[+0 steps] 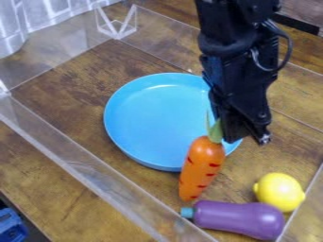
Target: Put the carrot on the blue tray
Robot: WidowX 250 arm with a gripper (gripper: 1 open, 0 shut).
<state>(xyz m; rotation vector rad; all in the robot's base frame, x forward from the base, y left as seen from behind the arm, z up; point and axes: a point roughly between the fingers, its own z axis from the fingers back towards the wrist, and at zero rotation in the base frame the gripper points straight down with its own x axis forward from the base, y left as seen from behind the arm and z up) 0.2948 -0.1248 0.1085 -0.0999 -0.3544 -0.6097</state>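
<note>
The orange carrot [201,166] hangs point-down from its green stem end, lifted off the wooden table. My gripper [225,132] is shut on that stem, black fingers pinching it just above the carrot's top. The carrot's lower tip dangles over the table at the near right rim of the blue tray [145,118]. The round light-blue tray lies flat in the middle of the table with nothing on it, partly covered at its right side by my arm.
A yellow lemon toy [279,191] and a purple eggplant toy [237,218] lie at the near right, just below the carrot. Clear plastic walls [63,161] fence the table on the left and front. A clear stand [117,19] sits at the back.
</note>
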